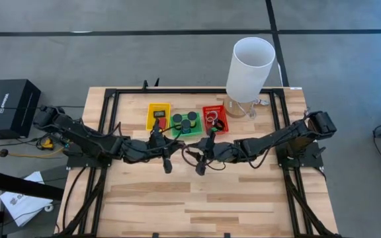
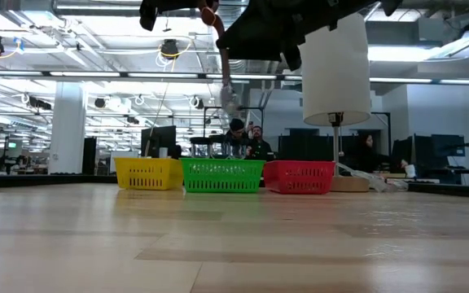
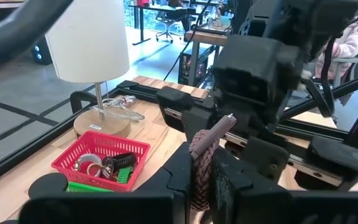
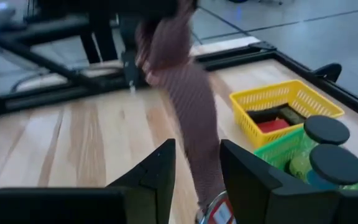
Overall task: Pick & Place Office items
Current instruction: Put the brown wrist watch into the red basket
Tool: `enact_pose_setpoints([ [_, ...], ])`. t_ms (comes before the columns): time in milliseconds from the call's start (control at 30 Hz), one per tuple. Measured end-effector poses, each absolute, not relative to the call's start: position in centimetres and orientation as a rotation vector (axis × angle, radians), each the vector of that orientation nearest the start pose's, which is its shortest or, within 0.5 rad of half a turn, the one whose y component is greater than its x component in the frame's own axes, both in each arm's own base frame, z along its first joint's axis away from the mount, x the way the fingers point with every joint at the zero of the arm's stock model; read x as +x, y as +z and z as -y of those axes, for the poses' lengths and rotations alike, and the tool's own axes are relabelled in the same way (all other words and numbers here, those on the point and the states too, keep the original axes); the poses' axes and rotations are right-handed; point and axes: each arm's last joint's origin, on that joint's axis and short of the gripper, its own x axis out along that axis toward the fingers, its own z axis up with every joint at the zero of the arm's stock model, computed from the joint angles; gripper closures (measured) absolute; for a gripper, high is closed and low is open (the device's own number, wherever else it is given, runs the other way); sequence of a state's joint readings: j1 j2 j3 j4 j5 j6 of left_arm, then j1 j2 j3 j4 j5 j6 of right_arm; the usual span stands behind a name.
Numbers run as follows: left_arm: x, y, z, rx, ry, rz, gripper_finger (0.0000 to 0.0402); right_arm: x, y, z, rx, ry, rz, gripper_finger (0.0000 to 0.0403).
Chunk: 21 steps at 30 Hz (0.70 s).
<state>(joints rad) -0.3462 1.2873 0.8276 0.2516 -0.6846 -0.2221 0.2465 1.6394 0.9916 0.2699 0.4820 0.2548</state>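
The brown strip (image 3: 207, 144) is a braided band, in the air between both grippers at the table's middle, just near the trays. My left gripper (image 3: 202, 169) (image 1: 167, 161) is shut on it. My right gripper (image 4: 196, 158) (image 1: 202, 164) faces it, open, with a finger on either side of the brown strip (image 4: 188, 99); touch does not show. Dark round cylinders (image 4: 325, 130) sit in the green tray (image 1: 186, 123). Black and red rectangles (image 4: 276, 122) lie in the yellow tray (image 1: 158, 116). Thin rings (image 3: 89, 165) lie in the red tray (image 1: 213, 119). My left gripper pinches the brown strip between its two fingers (image 3: 178, 177). The strip's free end (image 3: 222, 126) sticks out past the fingertips toward the right gripper. The strip is lifted clear of the table. How far back it reaches between the fingers is hidden by the gripper.
The tall white lamp (image 1: 250, 61) stands on a round wooden base (image 3: 102, 124) right of the red tray, at the far edge. A black frame (image 1: 104, 125) runs round the table. Bare wood (image 1: 197, 198) lies near of both arms. People sit in the room beyond (image 2: 247, 138).
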Motion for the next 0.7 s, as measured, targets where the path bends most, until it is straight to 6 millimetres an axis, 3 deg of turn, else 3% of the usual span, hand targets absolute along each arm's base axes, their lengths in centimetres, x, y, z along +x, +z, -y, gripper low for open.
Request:
enact_pose_setpoints([
  [433,27.0,28.4,7.8,-0.120,0.356,-0.140,0.0379,35.6,23.7,-4.0,0.118,-0.361,-0.276,0.0289],
  [700,27.0,28.4,7.8,-0.122,0.355,-0.138,0.0377,35.8,23.9,-4.2,0.033,-0.222,-0.277,0.0317],
])
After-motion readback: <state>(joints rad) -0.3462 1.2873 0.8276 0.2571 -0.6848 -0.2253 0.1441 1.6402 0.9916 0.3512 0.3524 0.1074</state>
